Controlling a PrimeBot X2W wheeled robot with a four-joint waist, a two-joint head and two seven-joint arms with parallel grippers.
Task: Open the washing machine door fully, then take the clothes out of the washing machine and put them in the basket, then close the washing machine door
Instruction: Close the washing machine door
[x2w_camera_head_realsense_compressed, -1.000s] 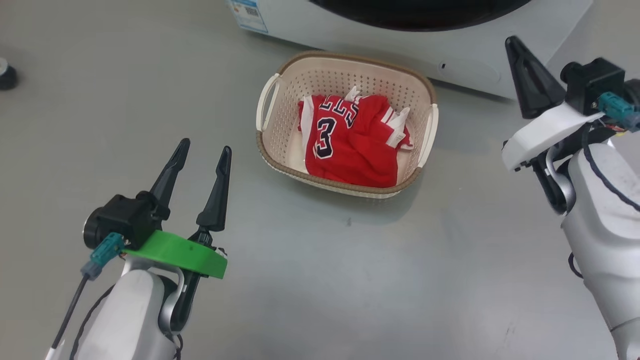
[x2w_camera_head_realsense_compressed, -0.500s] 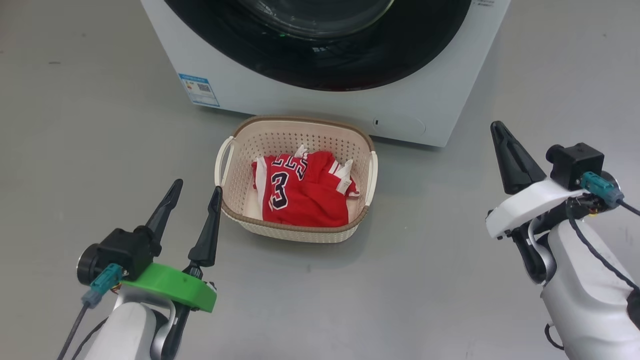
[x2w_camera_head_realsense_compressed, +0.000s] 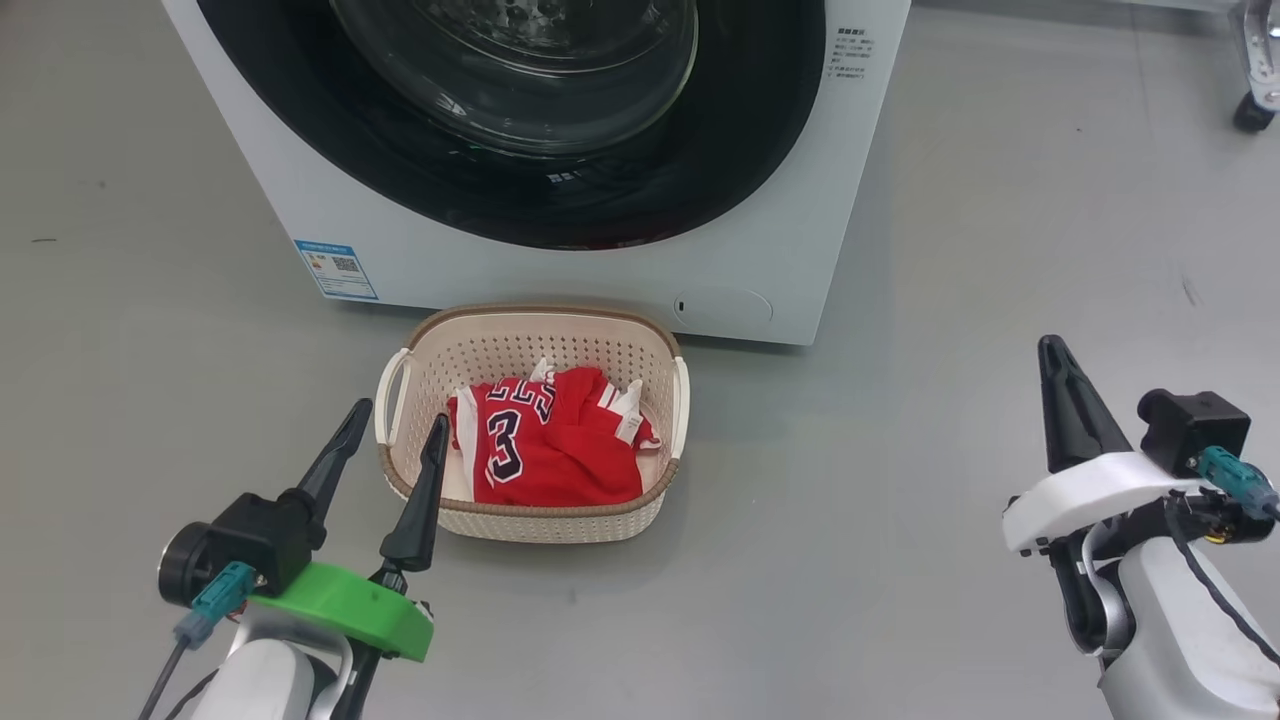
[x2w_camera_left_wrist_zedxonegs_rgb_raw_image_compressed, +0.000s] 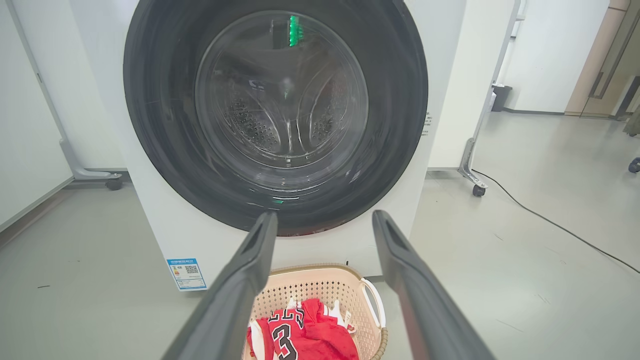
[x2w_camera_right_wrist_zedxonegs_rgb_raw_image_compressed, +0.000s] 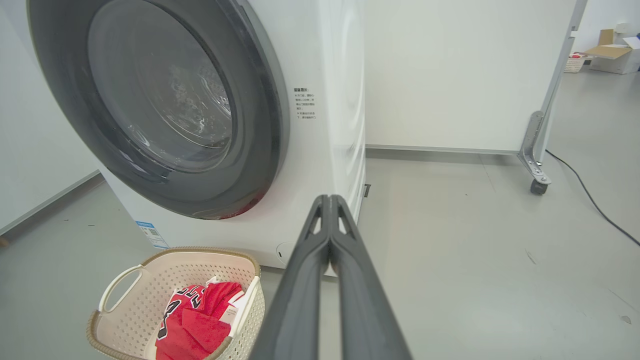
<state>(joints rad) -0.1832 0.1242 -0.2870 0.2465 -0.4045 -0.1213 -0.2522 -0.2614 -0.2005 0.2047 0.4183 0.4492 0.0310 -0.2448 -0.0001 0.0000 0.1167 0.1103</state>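
Basically done: door (x2w_camera_head_realsense_compressed: 515, 90) at frame top looks shut, clothes (x2w_camera_head_realsense_compressed: 550, 455) in basket (x2w_camera_head_realsense_compressed: 530, 315). Left gripper (x2w_camera_head_realsense_compressed: 400, 413) splayed and empty, right gripper (x2w_camera_head_realsense_compressed: 1050, 350) pinched and empty; retract clear.

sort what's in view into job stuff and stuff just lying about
Job: washer, door, jersey, basket.
Lying about: floor cable, caster, cardboard box.

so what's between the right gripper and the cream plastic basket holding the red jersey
The stretch is bare: in the head view, plain grey floor runs from the cream perforated plastic basket to the shut right gripper.
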